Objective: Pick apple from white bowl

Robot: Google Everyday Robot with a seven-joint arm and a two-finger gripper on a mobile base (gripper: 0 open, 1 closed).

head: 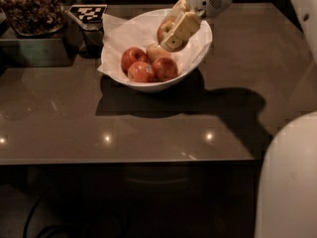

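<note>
The white bowl (194, 63), lined with crumpled white paper, stands on the dark table. My gripper (173, 29) is above the bowl's right back part, shut on the orange-red apple (165, 30), which is lifted clear of the other fruit. Its cream fingers (181, 29) cover the apple's right side. Three deep red apples (143, 68) and a paler yellowish apple (155, 51) lie in the bowl below.
A dark tray of nuts (29, 9) stands at the back left. A black-and-white tag marker (88, 13) sits left of the bowl. The table's front edge (129, 160) runs across the middle. My white arm and base (290, 172) fill the right side.
</note>
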